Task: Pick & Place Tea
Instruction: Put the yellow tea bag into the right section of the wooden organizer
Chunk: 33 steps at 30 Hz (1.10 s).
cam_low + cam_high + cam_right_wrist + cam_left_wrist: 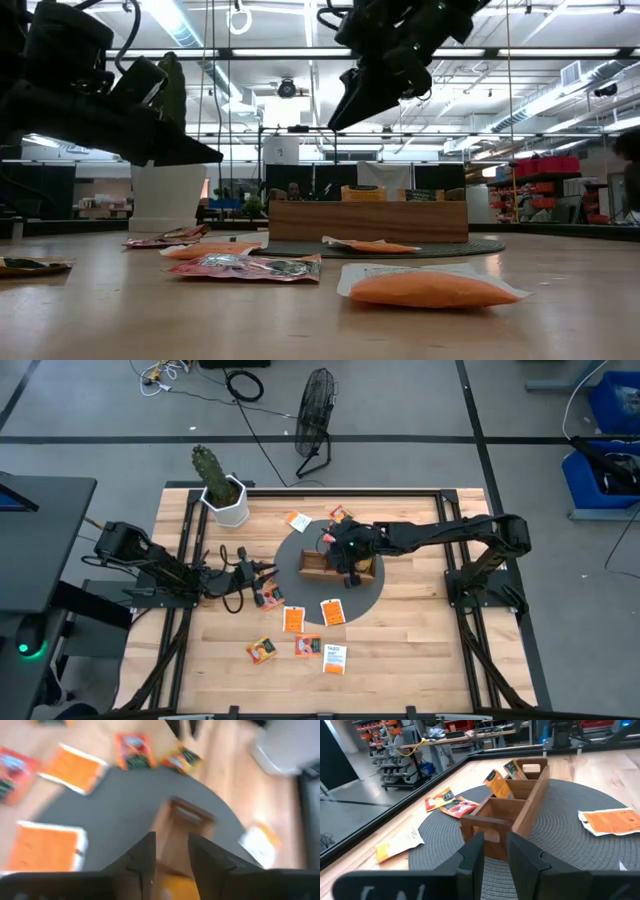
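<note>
A brown wooden tray [318, 567] stands on a round grey mat [300, 543]. Two orange tea sachets [497, 785] stand upright in its compartments. More tea sachets [294, 619] lie flat on the mat and on the table around it. My right gripper [171, 845] hangs above the tray [182, 817], slanting down, open and holding nothing. My left gripper [495, 845] sits low at the mat's left edge. It points level at the tray's near end [487, 827], with a narrow gap between its fingers and nothing in it.
A white pot with a cactus [222, 495] stands at the table's far left. Loose sachets lie near the front edge [334, 658] and beyond the tray [298, 520]. A black metal frame [470, 550] runs along the table's sides.
</note>
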Tool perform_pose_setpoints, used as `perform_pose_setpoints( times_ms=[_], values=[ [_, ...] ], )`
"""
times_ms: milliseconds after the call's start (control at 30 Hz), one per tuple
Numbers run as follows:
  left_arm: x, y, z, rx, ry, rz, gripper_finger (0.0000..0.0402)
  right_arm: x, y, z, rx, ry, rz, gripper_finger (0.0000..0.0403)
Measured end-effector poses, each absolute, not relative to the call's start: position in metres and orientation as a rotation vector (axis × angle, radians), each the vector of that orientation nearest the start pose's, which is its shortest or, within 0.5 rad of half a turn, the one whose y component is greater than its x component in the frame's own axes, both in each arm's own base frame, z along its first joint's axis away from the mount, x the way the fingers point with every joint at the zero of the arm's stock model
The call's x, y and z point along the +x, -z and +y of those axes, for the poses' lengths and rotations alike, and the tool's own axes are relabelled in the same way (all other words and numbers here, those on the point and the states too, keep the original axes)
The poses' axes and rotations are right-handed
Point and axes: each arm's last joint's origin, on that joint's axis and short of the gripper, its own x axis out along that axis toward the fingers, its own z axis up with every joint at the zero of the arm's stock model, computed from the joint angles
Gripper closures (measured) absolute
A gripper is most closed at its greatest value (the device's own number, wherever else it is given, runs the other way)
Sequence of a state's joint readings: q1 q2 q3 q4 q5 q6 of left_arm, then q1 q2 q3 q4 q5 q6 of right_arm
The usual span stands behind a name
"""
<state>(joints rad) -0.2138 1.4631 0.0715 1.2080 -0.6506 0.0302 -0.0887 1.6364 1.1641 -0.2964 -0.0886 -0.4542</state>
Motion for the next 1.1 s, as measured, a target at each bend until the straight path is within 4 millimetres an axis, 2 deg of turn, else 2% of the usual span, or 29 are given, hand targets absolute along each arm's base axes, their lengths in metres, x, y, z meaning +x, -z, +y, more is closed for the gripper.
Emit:
perform_pose_setpoints(
  times_ms=[100,233,367,500,600,700,833,1100],
  values=[
    [0.183,-0.120,-0.022,0.075,-0.435,0.162,0.0314,0.344,-0.235,-0.019,-0.348,-0.183,0.676,0.0296],
    [0.183,-0.120,-0.025,0.005,-0.409,0.140,0.0314,0.321,-0.236,-0.003,-0.390,-0.088,0.560,0.0310],
    [0.183,-0.119,-0.032,-0.084,-0.289,0.143,0.0314,0.289,-0.240,0.018,-0.389,-0.056,0.304,0.0322],
    [0.183,-0.117,-0.040,-0.265,-0.141,0.169,0.0314,0.258,-0.225,0.035,-0.377,-0.025,0.197,0.0328],
    [0.182,-0.115,-0.046,-0.418,-0.015,0.217,0.0314,0.244,-0.215,0.043,-0.332,-0.008,0.161,0.0329],
    [0.181,-0.113,-0.052,-0.603,0.069,0.267,0.0319,0.239,-0.208,0.049,-0.268,-0.032,0.180,0.0329],
    [0.181,-0.108,-0.060,-0.803,0.049,0.373,0.0343,0.237,-0.203,0.055,-0.227,-0.055,0.219,0.0329],
    [0.206,-0.128,-0.105,-0.855,0.180,0.529,0.0397,0.234,-0.198,0.067,-0.206,-0.100,0.254,0.0329]
  ],
)
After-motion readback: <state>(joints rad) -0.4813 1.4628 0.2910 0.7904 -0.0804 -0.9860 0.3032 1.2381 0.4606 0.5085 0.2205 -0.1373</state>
